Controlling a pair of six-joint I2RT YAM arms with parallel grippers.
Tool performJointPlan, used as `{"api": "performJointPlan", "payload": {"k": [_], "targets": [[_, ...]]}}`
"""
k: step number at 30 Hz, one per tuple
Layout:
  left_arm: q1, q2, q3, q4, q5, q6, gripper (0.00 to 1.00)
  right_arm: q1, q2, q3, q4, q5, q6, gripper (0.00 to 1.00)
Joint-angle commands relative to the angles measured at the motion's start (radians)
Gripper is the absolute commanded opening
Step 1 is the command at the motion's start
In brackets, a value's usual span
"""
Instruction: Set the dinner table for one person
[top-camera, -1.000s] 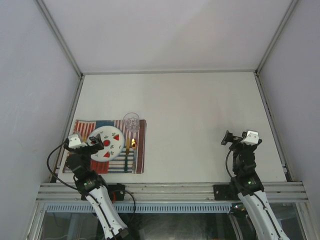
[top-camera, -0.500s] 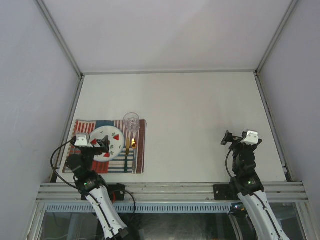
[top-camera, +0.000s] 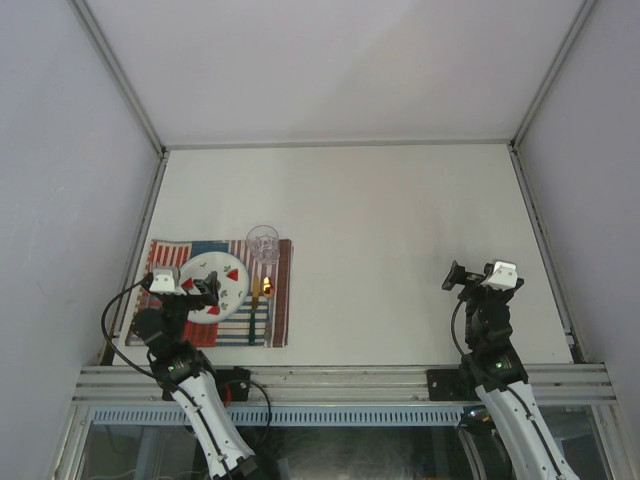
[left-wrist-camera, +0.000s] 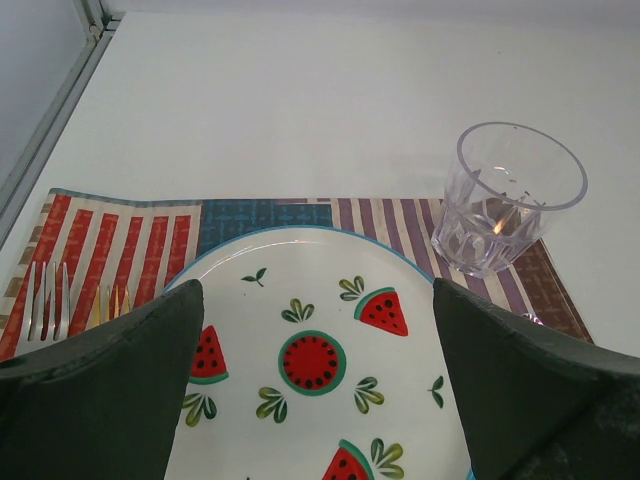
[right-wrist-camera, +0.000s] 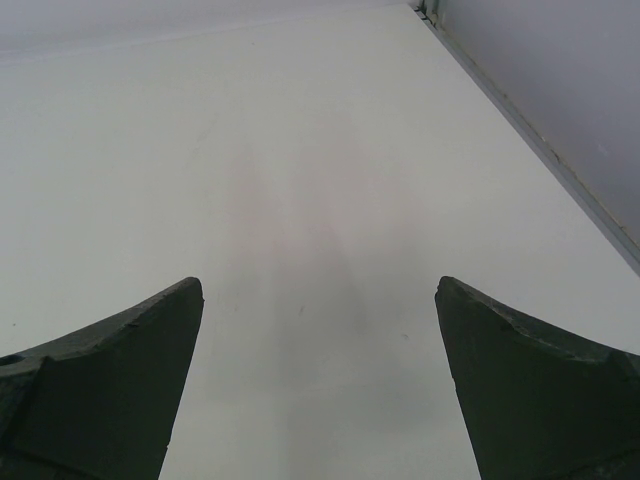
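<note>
Left pincer: jaws spread to the full, nothing held, hanging over the near part of the plate. Right pincer: likewise wide and empty, over a bare stretch well apart from the setting.

Surface: a large off-white slab, judged rigid, heavy and fixed. It is not an item to grasp, only to load. The finish looks smooth and matt, so hard items may slide if nudged.

The setting sits at its near left corner. A striped placemat lies flat and carries the plate. A clear tumbler stands upright at the mat's far right corner, just beside the plate. Fork tines show left of the plate, and further cutlery lies right of it. The tumbler is judged light and slippery, best taken across its wall.

Room: aluminium rails edge the surface, and pale walls close three sides.
</note>
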Motion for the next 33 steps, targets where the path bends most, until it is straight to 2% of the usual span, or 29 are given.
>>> {"api": "performJointPlan", "payload": {"k": [1,5,8,10,15,18,23,27,30,33], "targets": [[0.002,-0.191,-0.085,0.017,0.022,0.022,1.0,-0.005,-0.079,-0.049,-0.067,-0.006,0.016,1.0],[0.002,-0.175,-0.082,0.03,0.031,0.021,1.0,-0.005,-0.079,-0.05,-0.066,-0.006,0.015,1.0],[0.002,-0.12,-0.049,0.02,-0.162,-0.04,1.0,-0.005,-0.079,-0.05,-0.066,-0.005,0.016,1.0],[0.001,-0.037,-0.047,0.063,-0.217,-0.067,1.0,-0.005,-0.079,-0.05,-0.067,-0.006,0.016,1.0],[0.002,0.174,-0.013,0.153,-0.162,-0.036,1.0,-0.005,-0.079,-0.049,-0.067,-0.006,0.016,1.0],[0.002,0.121,-0.033,0.159,-0.065,-0.01,1.0,-0.005,-0.079,-0.05,-0.066,-0.005,0.016,1.0],[0.002,-0.223,-0.094,0.02,-0.093,-0.04,1.0,-0.005,-0.079,-0.05,-0.066,-0.006,0.015,1.0],[0.0,-0.106,-0.071,0.053,-0.089,-0.016,1.0,-0.006,-0.079,-0.049,-0.066,-0.009,0.016,1.0],[0.0,-0.078,-0.074,0.08,-0.012,0.005,1.0,-0.006,-0.079,-0.049,-0.066,-0.007,0.015,1.0],[0.0,-0.078,-0.074,0.081,0.0,0.008,1.0,-0.006,-0.079,-0.05,-0.066,-0.007,0.016,1.0]]}}
